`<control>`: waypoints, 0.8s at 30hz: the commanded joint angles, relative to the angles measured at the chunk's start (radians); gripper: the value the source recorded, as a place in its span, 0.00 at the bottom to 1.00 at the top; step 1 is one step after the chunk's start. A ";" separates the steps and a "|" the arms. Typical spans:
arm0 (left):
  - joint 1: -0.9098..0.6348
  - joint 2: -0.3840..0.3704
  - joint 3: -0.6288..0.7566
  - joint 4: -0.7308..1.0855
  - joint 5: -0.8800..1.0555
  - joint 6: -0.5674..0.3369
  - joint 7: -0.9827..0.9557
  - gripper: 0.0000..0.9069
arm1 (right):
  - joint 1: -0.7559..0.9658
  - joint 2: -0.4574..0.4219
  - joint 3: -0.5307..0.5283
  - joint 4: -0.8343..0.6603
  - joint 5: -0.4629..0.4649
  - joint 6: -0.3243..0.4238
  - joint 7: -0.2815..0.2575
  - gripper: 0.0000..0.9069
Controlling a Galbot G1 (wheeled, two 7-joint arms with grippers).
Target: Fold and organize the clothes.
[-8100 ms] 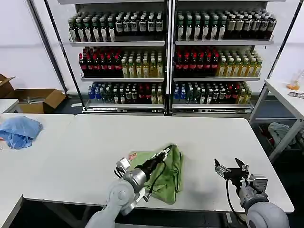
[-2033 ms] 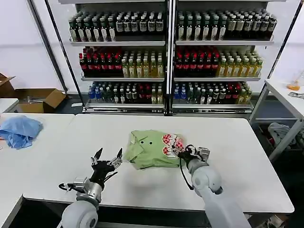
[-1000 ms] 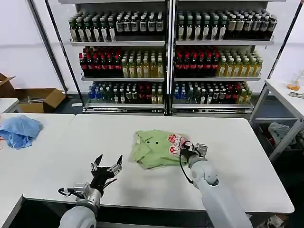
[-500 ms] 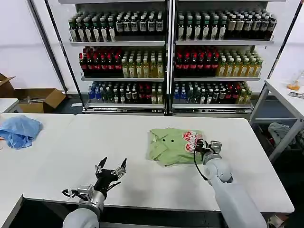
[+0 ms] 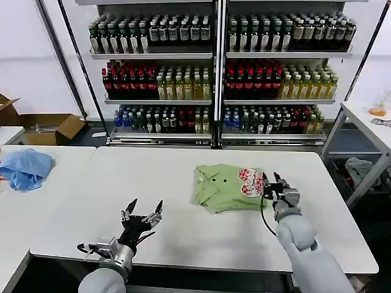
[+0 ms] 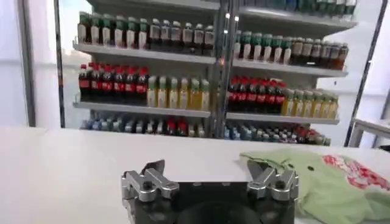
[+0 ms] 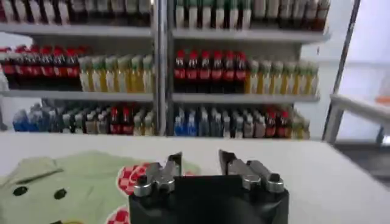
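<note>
1. In the head view we see the folded light green shirt (image 5: 227, 187) lying flat on the white table (image 5: 183, 238), right of the table's middle, its collar and two dark buttons toward the left and its red-and-white graphic (image 5: 250, 182) at its right edge. Our right gripper (image 5: 275, 186) sits just beside that graphic edge with its fingers apart and nothing between them. Our left gripper (image 5: 142, 214) hovers near the front left of the table, well apart from the shirt, fingers spread and empty. A light blue cloth (image 5: 24, 168) lies on the neighbouring table to the far left, and shelves of bottles (image 5: 214, 73) stand behind.

2. In the left wrist view we see the left gripper (image 6: 210, 178) with its fingers apart over bare table, and the shirt (image 6: 317, 185) farther off.

3. In the right wrist view we see the right gripper (image 7: 201, 164) open, with the shirt (image 7: 79, 182) and its graphic just beside and beneath the fingertips.
</note>
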 commanded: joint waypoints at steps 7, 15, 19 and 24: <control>0.030 -0.015 -0.006 -0.052 0.010 -0.007 0.006 1.00 | -0.651 0.042 0.311 0.528 -0.146 0.217 -0.065 1.00; 0.056 -0.022 -0.011 -0.078 0.024 -0.008 0.020 1.00 | -0.721 0.096 0.335 0.587 -0.170 0.216 -0.099 1.00; 0.069 -0.028 -0.003 -0.093 0.034 -0.008 0.031 1.00 | -0.704 0.096 0.339 0.584 -0.167 0.218 -0.105 1.00; 0.077 -0.037 0.007 -0.103 0.051 -0.011 0.040 1.00 | -0.715 0.113 0.338 0.595 -0.202 0.250 -0.097 1.00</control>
